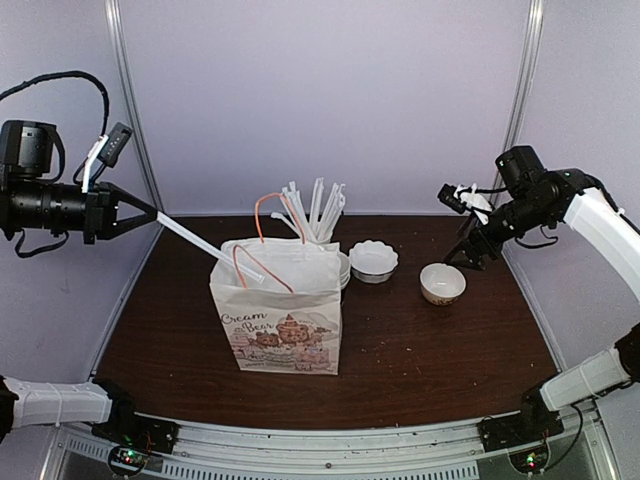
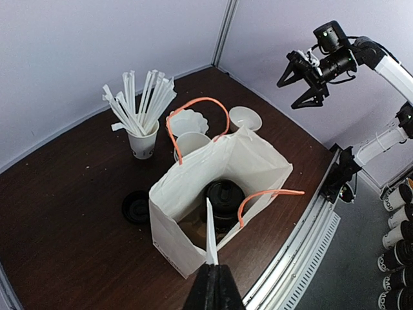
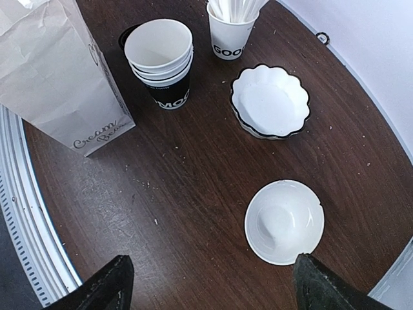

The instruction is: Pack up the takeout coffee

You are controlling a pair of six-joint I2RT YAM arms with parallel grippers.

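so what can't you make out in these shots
- takeout coffee: the left wrist view shows only its lid; the paper bag walls hide its sides and lettering. In the top and right wrist views the bag hides it entirely.
- stacked cups: top view, mostly behind the bag; right wrist view, lettering partly curves out of sight.
- wrapped straw: left wrist view, held end buried in the shut left gripper.

Bag [image 1: 275, 330]: we read "Cream Bear" in script on its front.
Straw cup [image 3: 230, 40]: we make out "GOO"; the rest turns out of sight.
Black cup [image 3: 173, 97]: we read "MOO", the word cut off.
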